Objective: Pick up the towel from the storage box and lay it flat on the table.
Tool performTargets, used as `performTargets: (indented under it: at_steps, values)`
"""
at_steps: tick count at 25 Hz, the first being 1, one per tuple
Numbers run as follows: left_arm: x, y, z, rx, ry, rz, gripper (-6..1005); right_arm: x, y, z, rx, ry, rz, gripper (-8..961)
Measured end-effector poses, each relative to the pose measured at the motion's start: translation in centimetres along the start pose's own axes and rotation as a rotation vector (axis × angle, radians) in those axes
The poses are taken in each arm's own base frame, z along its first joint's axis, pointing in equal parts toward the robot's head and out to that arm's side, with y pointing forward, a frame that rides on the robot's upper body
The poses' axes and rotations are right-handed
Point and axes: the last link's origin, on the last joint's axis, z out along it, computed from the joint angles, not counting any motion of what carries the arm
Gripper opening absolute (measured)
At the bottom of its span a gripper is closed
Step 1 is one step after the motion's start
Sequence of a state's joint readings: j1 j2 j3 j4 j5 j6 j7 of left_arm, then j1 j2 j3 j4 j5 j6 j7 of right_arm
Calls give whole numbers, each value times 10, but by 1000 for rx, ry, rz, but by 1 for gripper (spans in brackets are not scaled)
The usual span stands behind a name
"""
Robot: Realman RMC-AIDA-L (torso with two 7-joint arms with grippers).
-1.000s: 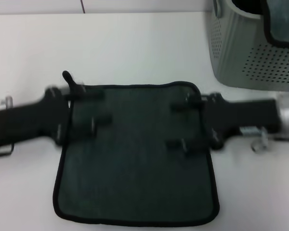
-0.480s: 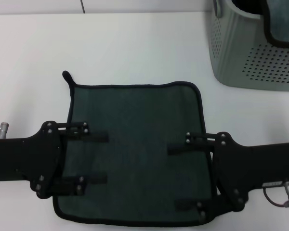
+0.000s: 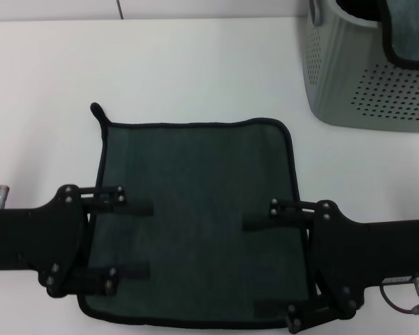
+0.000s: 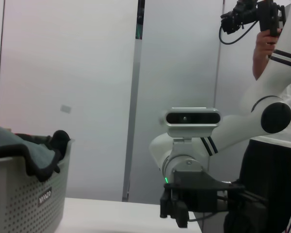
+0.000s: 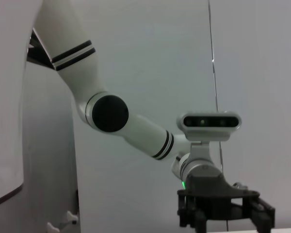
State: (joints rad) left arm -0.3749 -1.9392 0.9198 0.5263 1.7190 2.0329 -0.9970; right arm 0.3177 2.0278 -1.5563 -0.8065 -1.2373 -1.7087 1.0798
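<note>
Dark grey-green cloth is lying spread on the table: the towel is out of the box and sitting square, its black piping showing all round and its corner loop pointing away from the robot. The box is standing well apart, beyond the right gripper, with a lighter teal cloth draped over its rim.

The left gripper is hovering at the towel's left edge, its two fingers spread wide and reaching inward over the cloth. The right gripper is doing the same from the right edge, fingers even wider. Neither pair is pinching anything; the cloth between each pair looks flat. Whether the fingertips are grazing the fabric or floating just above it is hard to judge from overhead.

The step in hand seems to be the release and retreat, with the task nearly done. To finish well, both grippers should be lifting straight up before drawing outward, so no fingertip drags the towel edge and rucks it. Keeping the fingers wide helps. Moving both arms at an even pace should leave the cloth square. The near corners, by the lower fingers, are worth a check for curl, since the right gripper partly hides one of them.
</note>
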Motion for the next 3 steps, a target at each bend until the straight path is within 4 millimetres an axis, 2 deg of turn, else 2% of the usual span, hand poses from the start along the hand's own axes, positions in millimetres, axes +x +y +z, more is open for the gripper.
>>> performTargets:
  at_steps: [3]
  values:
    - [-2, 3, 0, -3, -1, -9, 679, 1, 1, -1, 5, -21, 4, 877]
